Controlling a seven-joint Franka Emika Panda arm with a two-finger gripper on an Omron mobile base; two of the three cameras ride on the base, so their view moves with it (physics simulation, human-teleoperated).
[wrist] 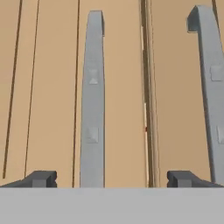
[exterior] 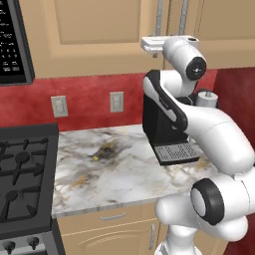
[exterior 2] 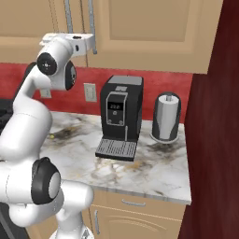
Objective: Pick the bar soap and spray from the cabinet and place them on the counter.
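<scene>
The robot's fingers [wrist: 112,178] are standing wide apart and holding nothing, pointing straight at the closed doors of the cabinet [wrist: 48,87]. Between the two dark fingertips [wrist: 41,178] the left door's long metal bar handle [wrist: 92,100] is running away from them, and the seam where the two doors are meeting is lying just inside the right fingertip. A second bar handle [wrist: 212,83] is sitting just beyond the right fingertip. Well below the fingers, the marble counter [exterior: 114,164] is carrying a black coffee machine [exterior 2: 119,116] and a paper towel roll on a holder.
</scene>
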